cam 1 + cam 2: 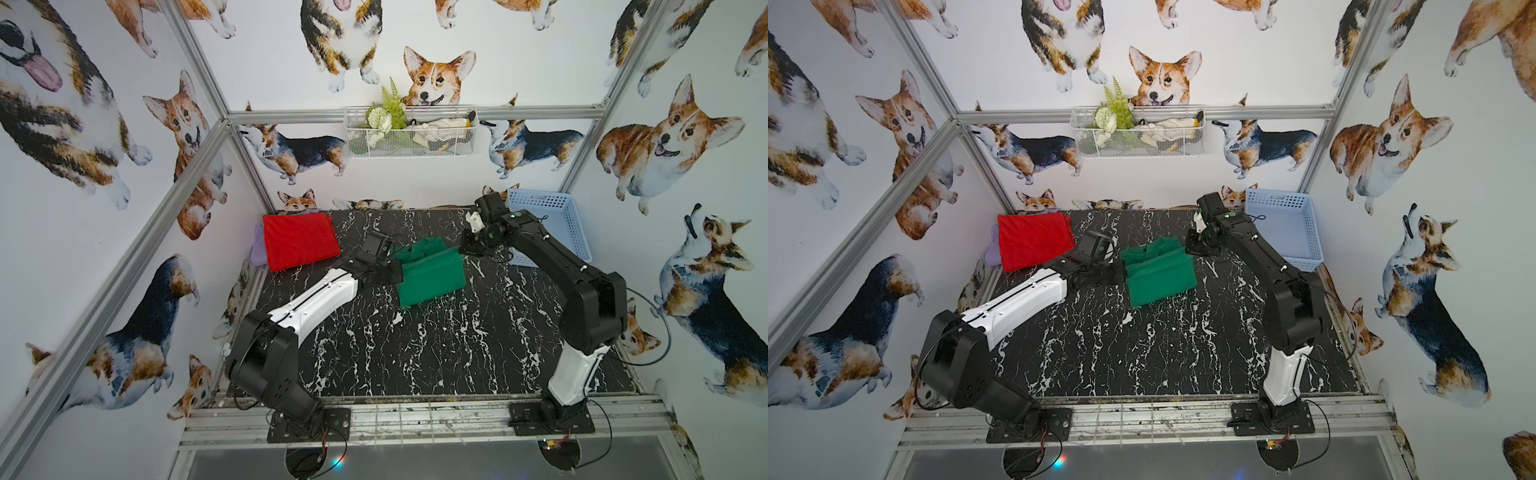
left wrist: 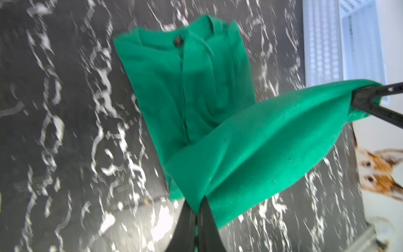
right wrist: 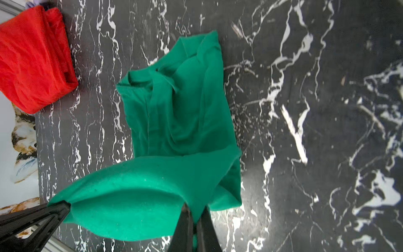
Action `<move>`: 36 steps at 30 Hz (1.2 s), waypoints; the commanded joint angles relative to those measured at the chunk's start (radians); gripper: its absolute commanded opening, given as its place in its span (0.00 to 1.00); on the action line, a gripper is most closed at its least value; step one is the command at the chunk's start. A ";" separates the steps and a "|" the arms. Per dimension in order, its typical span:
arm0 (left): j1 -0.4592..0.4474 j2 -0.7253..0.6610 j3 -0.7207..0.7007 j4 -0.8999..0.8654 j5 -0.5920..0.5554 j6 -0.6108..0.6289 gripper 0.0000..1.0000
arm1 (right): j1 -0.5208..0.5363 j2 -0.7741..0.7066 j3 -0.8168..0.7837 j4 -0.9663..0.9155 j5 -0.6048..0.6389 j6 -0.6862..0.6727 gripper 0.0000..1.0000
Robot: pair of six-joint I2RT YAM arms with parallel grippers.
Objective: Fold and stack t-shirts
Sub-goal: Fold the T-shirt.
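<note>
the lifted edge of the green t-shirt (image 1: 430, 270), on the surface (image 1: 415, 353), hides part of its body; left tool (image 2: 197, 210) and right tool (image 3: 195, 210) each clamp that edge. the folded red t-shirt (image 1: 299, 241) covers most of a purple cloth (image 1: 258, 249).

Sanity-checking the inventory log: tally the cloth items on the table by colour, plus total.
green t-shirt: 1
red t-shirt: 1
lilac cloth, mostly hidden, peeking out at the red one's edge: 1
Total: 3
</note>
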 commanded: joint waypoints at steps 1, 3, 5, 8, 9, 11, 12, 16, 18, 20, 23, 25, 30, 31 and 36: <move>0.049 0.101 0.095 -0.026 0.080 0.079 0.00 | -0.008 0.118 0.149 -0.059 -0.001 -0.051 0.00; 0.072 0.152 0.137 -0.026 0.095 0.092 0.00 | -0.011 0.195 0.243 -0.082 -0.007 -0.067 0.00; 0.098 0.199 0.173 -0.026 0.109 0.099 0.00 | -0.015 0.267 0.333 -0.108 -0.010 -0.077 0.00; 0.132 0.264 0.222 -0.016 0.139 0.106 0.00 | -0.025 0.358 0.436 -0.122 -0.017 -0.089 0.00; 0.145 0.290 0.240 -0.016 0.150 0.108 0.00 | -0.029 0.389 0.471 -0.124 -0.027 -0.094 0.00; 0.163 0.336 0.275 -0.015 0.165 0.113 0.00 | -0.036 0.444 0.531 -0.125 -0.038 -0.102 0.00; 0.168 0.356 0.294 -0.016 0.169 0.116 0.00 | -0.039 0.472 0.561 -0.127 -0.039 -0.108 0.00; 0.190 0.430 0.359 -0.008 0.199 0.125 0.00 | -0.046 0.554 0.643 -0.130 -0.061 -0.125 0.00; 0.196 0.466 0.399 -0.017 0.205 0.132 0.00 | -0.050 0.598 0.687 -0.128 -0.067 -0.142 0.00; 0.203 0.500 0.439 -0.025 0.191 0.137 0.00 | -0.051 0.624 0.711 -0.112 -0.090 -0.160 0.00; 0.220 0.549 0.499 -0.041 0.168 0.141 0.31 | -0.063 0.658 0.736 -0.083 -0.093 -0.167 0.33; 0.226 0.548 0.503 -0.027 0.173 0.132 0.32 | -0.071 0.657 0.728 -0.064 -0.104 -0.167 0.45; 0.225 0.501 0.473 -0.016 0.162 0.121 0.32 | -0.076 0.606 0.674 -0.056 -0.066 -0.191 0.60; 0.225 0.488 0.461 -0.011 0.169 0.114 0.32 | -0.076 0.589 0.649 -0.047 -0.060 -0.192 0.61; 0.216 0.437 0.401 0.004 0.149 0.099 0.33 | -0.076 0.511 0.521 0.007 -0.053 -0.180 0.61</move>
